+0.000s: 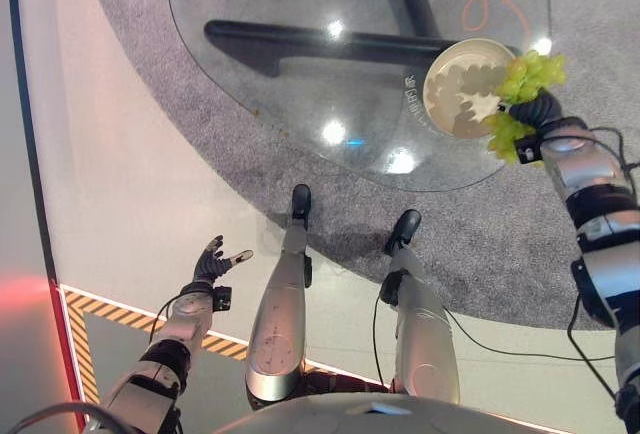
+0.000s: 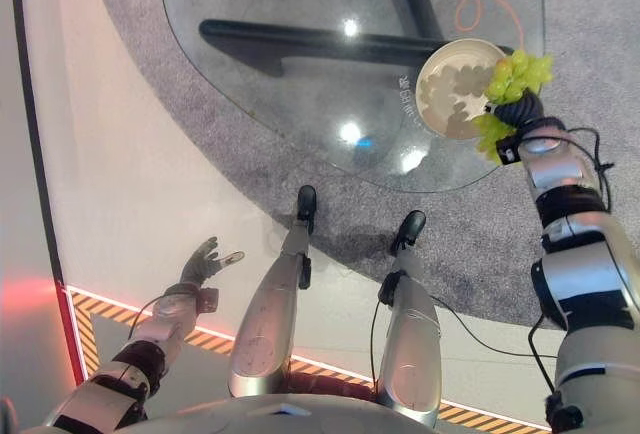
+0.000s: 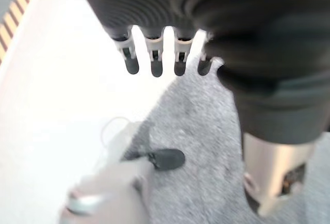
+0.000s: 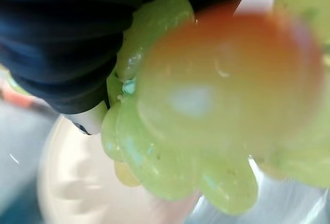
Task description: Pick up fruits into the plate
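Right wrist view: my right hand [image 1: 537,112] has its fingers closed round a bunch of green grapes [image 4: 196,110], the fruit pressed up against the dark cover. From the head, the bunch [image 1: 530,76] hangs over the right edge of the cream plate [image 1: 455,79], which sits on the round glass table [image 1: 300,104] above grey carpet [image 1: 480,244]. My left hand [image 1: 215,262] hangs low over the pale floor [image 1: 130,174], fingers loosely spread and holding nothing.
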{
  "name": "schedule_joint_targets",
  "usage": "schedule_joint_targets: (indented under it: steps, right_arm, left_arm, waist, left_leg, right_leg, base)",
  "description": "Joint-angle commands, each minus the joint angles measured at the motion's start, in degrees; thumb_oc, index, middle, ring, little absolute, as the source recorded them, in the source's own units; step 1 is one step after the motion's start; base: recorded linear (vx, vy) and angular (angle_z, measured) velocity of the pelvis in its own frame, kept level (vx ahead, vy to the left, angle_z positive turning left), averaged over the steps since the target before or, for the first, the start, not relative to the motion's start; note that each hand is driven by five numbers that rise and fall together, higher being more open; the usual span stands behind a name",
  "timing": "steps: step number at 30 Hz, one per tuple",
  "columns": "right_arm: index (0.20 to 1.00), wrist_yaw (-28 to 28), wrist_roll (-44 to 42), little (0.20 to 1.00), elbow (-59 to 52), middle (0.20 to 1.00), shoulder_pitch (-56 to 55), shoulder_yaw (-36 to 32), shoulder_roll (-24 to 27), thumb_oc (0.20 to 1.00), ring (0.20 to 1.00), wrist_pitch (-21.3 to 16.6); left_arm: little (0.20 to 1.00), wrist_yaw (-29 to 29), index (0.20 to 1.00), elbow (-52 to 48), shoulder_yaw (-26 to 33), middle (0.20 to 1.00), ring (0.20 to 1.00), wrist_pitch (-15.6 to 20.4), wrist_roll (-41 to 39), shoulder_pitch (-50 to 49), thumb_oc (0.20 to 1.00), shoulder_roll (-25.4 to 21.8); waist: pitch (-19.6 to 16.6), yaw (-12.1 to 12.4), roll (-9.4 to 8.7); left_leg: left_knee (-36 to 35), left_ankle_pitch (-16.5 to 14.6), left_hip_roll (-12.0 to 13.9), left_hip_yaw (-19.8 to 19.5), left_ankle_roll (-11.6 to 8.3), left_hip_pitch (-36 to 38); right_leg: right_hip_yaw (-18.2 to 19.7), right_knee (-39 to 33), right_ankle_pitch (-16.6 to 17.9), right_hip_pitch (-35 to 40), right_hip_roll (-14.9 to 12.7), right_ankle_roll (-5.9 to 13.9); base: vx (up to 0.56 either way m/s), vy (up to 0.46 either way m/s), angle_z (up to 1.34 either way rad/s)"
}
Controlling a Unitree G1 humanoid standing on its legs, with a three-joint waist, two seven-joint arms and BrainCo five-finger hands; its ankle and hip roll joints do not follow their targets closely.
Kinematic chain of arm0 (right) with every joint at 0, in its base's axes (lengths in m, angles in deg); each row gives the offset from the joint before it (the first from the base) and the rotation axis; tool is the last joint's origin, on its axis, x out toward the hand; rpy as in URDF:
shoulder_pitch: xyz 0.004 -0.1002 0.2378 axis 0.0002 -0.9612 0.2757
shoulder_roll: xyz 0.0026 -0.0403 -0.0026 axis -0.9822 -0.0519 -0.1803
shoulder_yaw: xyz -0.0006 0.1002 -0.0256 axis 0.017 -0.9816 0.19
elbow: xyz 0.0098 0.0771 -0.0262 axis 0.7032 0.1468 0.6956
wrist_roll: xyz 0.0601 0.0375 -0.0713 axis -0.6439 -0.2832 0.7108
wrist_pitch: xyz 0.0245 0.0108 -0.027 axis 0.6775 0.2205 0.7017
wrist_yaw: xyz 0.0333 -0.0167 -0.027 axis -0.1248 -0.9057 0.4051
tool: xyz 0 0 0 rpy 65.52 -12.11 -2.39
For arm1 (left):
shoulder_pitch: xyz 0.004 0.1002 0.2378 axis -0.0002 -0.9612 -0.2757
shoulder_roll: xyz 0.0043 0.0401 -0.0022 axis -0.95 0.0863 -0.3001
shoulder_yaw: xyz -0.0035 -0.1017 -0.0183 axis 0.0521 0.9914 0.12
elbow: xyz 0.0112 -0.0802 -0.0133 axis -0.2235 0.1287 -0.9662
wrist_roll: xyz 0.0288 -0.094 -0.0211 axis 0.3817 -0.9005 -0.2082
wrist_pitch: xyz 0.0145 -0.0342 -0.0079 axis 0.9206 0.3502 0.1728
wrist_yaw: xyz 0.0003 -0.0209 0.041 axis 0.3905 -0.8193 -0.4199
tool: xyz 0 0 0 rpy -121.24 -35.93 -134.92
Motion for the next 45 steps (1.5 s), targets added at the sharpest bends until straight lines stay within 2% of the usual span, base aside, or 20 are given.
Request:
schedule_joint_targets:
  steps: [1,3,7,13,17,20,21,22,25,28,31,34,38,42,44,45]
  right_arm:
    - [0.200,-7.28,11.60,0.200,-0.43,0.200,5.25,7.03,6.46,0.200,0.200,2.76]
    - [0.200,-10.37,14.25,0.200,-0.01,0.200,7.00,8.57,6.59,0.200,0.200,5.06]
    - [0.200,-13.01,16.73,0.200,1.12,0.200,9.60,10.17,6.30,0.200,0.200,7.70]
    - [0.200,-12.59,15.84,0.200,3.21,0.200,10.73,10.73,5.39,0.200,0.200,9.78]
    - [0.200,-12.31,16.09,0.200,5.83,0.200,9.11,9.43,5.31,0.200,0.200,8.67]
    - [0.200,-11.27,16.86,0.200,7.36,0.200,8.65,9.72,5.29,0.200,0.200,10.05]
    - [0.235,-11.39,17.02,0.235,7.54,0.235,8.52,9.62,5.39,0.235,0.235,10.10]
    - [1.000,-11.85,17.18,1.000,8.01,1.000,8.26,9.41,5.49,1.000,1.000,10.36]
    - [1.000,-13.52,16.30,1.000,8.93,1.000,7.42,8.74,6.08,1.000,1.000,10.98]
    - [1.000,-18.15,14.57,1.000,9.25,1.000,6.65,6.92,6.43,1.000,1.000,9.47]
    - [1.000,-25.40,15.32,1.000,8.13,1.000,6.32,4.90,6.22,1.000,1.000,4.71]
    - [1.000,-30.62,17.19,1.000,6.13,1.000,6.23,4.59,6.22,1.000,1.000,2.26]
    - [1.000,-36.25,19.15,1.000,3.78,1.000,6.00,4.39,6.36,1.000,1.000,0.90]
    - [1.000,-48.99,23.23,1.000,1.32,1.000,6.41,4.26,6.37,1.000,1.000,-5.90]
    - [1.000,-51.58,22.30,1.000,0.27,1.000,6.33,4.00,6.22,1.000,1.000,-8.41]
    - [1.000,-53.53,21.73,1.000,-0.86,1.000,5.79,3.14,5.72,1.000,1.000,-11.12]
  left_arm:
    - [1.000,0.96,1.000,-0.87,-2.64,1.000,1.000,0.76,-0.25,-2.57,1.000,-2.82]
    - [1.000,1.12,1.000,-2.04,-3.38,1.000,1.000,0.92,-0.66,-2.94,1.000,-3.07]
    - [1.000,1.33,1.000,-3.65,-4.35,1.000,1.000,1.17,-0.84,-3.57,1.000,-3.39]
    - [1.000,1.44,1.000,-6.16,-5.10,1.000,1.000,0.87,-0.90,-4.72,1.000,-3.60]
    - [1.000,1.34,1.000,-7.04,-4.71,1.000,1.000,0.48,-0.69,-5.58,1.000,-3.92]
    - [1.000,1.63,1.000,-7.37,-4.72,1.000,1.000,-0.01,-0.34,-5.66,1.000,-3.77]
    - [1.000,1.60,1.000,-7.50,-4.71,1.000,1.000,-0.10,-0.34,-5.72,1.000,-3.81]
    - [1.000,1.72,1.000,-7.69,-4.83,1.000,1.000,-0.13,-0.36,-5.84,1.000,-3.80]
    - [1.000,2.07,1.000,-7.55,-4.55,1.000,1.000,-0.01,-0.49,-6.40,1.000,-3.72]
    - [1.000,2.57,1.000,-7.31,-3.99,1.000,1.000,-0.89,0.50,-6.94,1.000,-3.55]
    - [1.000,2.39,1.000,-5.95,-3.66,1.000,1.000,-1.21,2.03,-7.46,1.000,-2.91]
    - [1.000,2.58,1.000,-4.81,-3.58,1.000,1.000,-0.91,2.15,-7.58,1.000,-2.37]
    - [1.000,2.97,1.000,-4.08,-3.64,1.000,1.000,-0.41,2.02,-7.83,1.000,-1.67]
    - [1.000,6.03,1.000,-3.09,-4.27,1.000,1.000,0.19,1.76,-7.62,1.000,-1.03]
    - [1.000,6.54,1.000,-2.79,-4.18,1.000,1.000,0.49,1.80,-7.55,1.000,-1.07]
    - [1.000,6.90,1.000,-2.87,-4.16,1.000,1.000,0.58,1.79,-7.48,1.000,-0.96]
  waist:
    - [-0.67,1.77,-1.24]
    - [-0.67,2.07,-0.68]
    - [-0.67,2.63,0.38]
    - [-0.67,3.19,2.08]
    - [-0.67,3.45,3.04]
    - [-0.67,3.60,3.74]
    - [-0.67,3.60,3.84]
    - [-0.67,3.59,4.01]
    - [-0.67,3.53,4.46]
    - [-0.67,3.65,4.70]
    - [-0.67,3.54,5.07]
    - [-0.67,3.12,5.27]
    - [-0.67,2.68,5.34]
    - [-0.67,2.34,5.34]
    - [-0.67,2.25,5.21]
    - [-0.67,2.08,5.06]
  left_leg:
    - [5.44,-8.01,-6.42,1.51,2.47,-3.22]
    - [6.78,-8.18,-7.02,0.84,2.81,-4.99]
    - [9.28,-8.83,-7.77,0.29,3.34,-7.99]
    - [12.56,-10.05,-8.53,0.49,4.05,-11.24]
    - [14.94,-10.92,-8.87,0.65,4.61,-13.08]
    - [15.80,-11.15,-8.90,0.76,4.79,-13.90]
    - [15.92,-11.21,-8.91,0.77,4.84,-14.01]
    - [16.11,-11.32,-8.98,0.78,4.93,-14.09]
    - [17.31,-11.92,-9.05,1.26,5.27,-14.59]
    - [20.03,-13.29,-8.98,1.78,5.68,-15.38]
    - [22.61,-14.88,-8.78,2.17,5.85,-15.89]
    - [22.72,-15.16,-8.66,2.58,5.90,-15.67]
    - [22.43,-15.18,-8.58,2.88,5.82,-15.35]
    - [20.79,-14.59,-8.80,2.76,5.65,-14.32]
    - [20.32,-14.46,-8.79,2.69,5.53,-13.84]
    - [19.57,-14.33,-8.88,2.56,5.41,-12.97]
  right_leg:
    - [0.09,13.03,-10.02,-4.88,0.65,-0.19]
    - [0.37,14.22,-10.25,-6.55,0.62,-0.37]
    - [0.63,16.26,-10.72,-9.31,0.15,-0.55]
    - [1.19,19.42,-11.64,-12.95,-0.82,-0.98]
    - [1.53,21.91,-12.34,-15.03,-1.55,-1.34]
    - [1.87,23.10,-12.57,-16.26,-2.05,-1.37]
    - [1.89,23.27,-12.63,-16.42,-2.10,-1.39]
    - [2.02,23.49,-12.69,-16.61,-2.07,-1.42]
    - [2.06,25.02,-13.33,-17.38,-2.30,-1.77]
    - [1.54,27.50,-14.23,-18.07,-3.16,-2.12]
    - [1.74,30.07,-15.06,-18.90,-3.83,-2.18]
    - [2.17,30.15,-15.22,-18.89,-3.72,-2.14]
    - [2.59,29.79,-15.10,-18.82,-3.53,-2.01]
    - [2.91,28.06,-14.55,-17.98,-2.70,-1.75]
    - [3.00,27.58,-14.45,-17.54,-2.43,-1.72]
    - [3.09,26.88,-14.26,-16.81,-2.05,-1.63]
  base:
    - [0.13,-0.025,0.16]
    - [0.06,0.006,0.09]
    - [0.06,0.016,0.13]
    - [0.05,0.035,0.06]
    - [0.02,0.023,0.03]
    - [0.00,0.000,0.00]
    - [0.00,0.000,0.00]
    - [0.00,0.000,0.00]
    - [-0.01,0.021,0.01]
    - [0.00,0.000,0.00]
    - [0.01,0.016,-0.02]
    - [0.01,0.040,-0.06]
    - [0.00,0.018,-0.03]
    - [0.00,0.000,0.00]
    - [0.00,0.000,0.00]
    - [-0.03,-0.037,-0.01]
